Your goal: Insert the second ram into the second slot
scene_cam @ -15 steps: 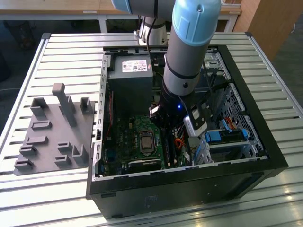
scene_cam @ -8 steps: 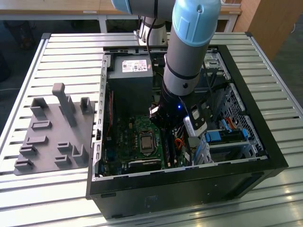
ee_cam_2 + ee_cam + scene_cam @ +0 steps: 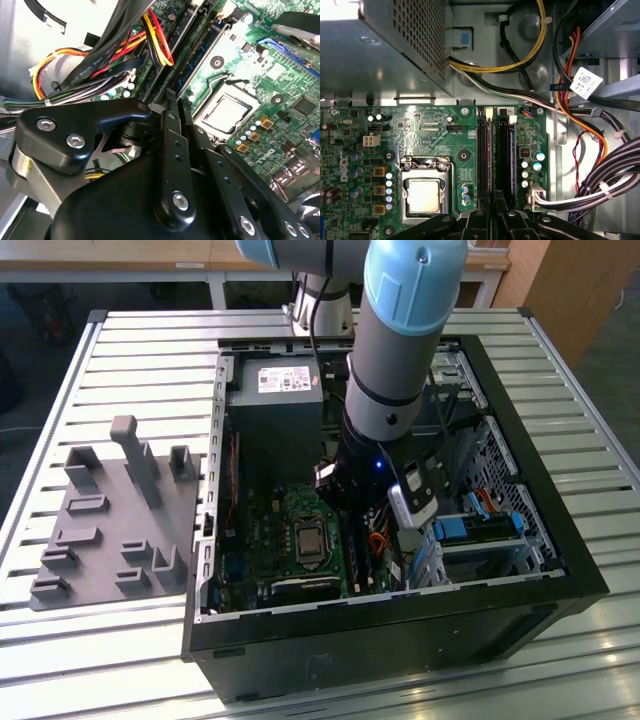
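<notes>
- The gripper [image 3: 492,199] [image 3: 170,102] is made of black metal links with silver screws. It hangs low over the memory slots [image 3: 483,150], and its tip is just above their near end.
- I cannot tell whether the jaws are clenched or released. They stand very close together, and nothing between them can be made out.
- A thin dark-blue ram stick [image 3: 510,150] stands edge-on in the slot farther from the processor socket [image 3: 424,195]. It runs straight out from the jaws' line, just beside them. The black slot next to it lies directly ahead of the jaws. Whether this stick is the second ram cannot be told.
- In the exterior view, the arm [image 3: 395,350] has a grey tube with pale blue joint caps. It reaches steeply down into the open computer case [image 3: 400,640], and its black wrist sits above the green motherboard [image 3: 270,530].
- The motherboard [image 3: 420,130] is glossy green and dotted with round capacitors. The socket has a square silver frame.
- Bundled yellow, red, orange and black cables [image 3: 520,60] curve past the slots.
- A grey power supply [image 3: 275,390] with a perforated wall fills the case's far end.
- Chunky light-blue latches [image 3: 455,530] sit at the drive bays on the exterior view's right.
- The case lies on a slatted aluminium bench [image 3: 130,350], beside a grey moulded fixture plate [image 3: 110,520].
</notes>
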`<state>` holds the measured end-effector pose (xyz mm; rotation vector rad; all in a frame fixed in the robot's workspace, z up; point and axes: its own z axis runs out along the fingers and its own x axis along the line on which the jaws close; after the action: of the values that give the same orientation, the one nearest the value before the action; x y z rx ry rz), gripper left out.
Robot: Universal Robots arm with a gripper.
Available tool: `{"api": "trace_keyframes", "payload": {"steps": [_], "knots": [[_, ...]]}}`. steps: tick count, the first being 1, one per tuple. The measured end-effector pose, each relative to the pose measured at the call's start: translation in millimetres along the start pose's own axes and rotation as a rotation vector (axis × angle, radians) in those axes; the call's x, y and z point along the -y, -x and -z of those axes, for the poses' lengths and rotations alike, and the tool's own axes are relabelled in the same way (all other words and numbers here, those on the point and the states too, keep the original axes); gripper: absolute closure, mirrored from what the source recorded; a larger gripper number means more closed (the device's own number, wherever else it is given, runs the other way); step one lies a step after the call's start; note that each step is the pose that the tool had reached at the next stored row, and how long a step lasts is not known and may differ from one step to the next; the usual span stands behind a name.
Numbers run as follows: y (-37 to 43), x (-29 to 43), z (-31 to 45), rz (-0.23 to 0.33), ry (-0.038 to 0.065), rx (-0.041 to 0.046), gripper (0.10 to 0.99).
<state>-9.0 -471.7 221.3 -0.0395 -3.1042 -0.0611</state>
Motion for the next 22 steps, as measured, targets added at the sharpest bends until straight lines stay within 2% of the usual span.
{"api": "trace_keyframes", "payload": {"steps": [7,10,11,22], "knots": [[-0.3,-0.3,7.8,0.0,0.0,0.0,0.902],[-0.3,-0.4,7.9,0.0,0.0,0.0001,0.914],[-0.3,-0.3,8.1,0.0,0.0,0.0,0.98],[0.3,-0.2,2.7,0.0,-0.001,0.0024,0.984]]}}
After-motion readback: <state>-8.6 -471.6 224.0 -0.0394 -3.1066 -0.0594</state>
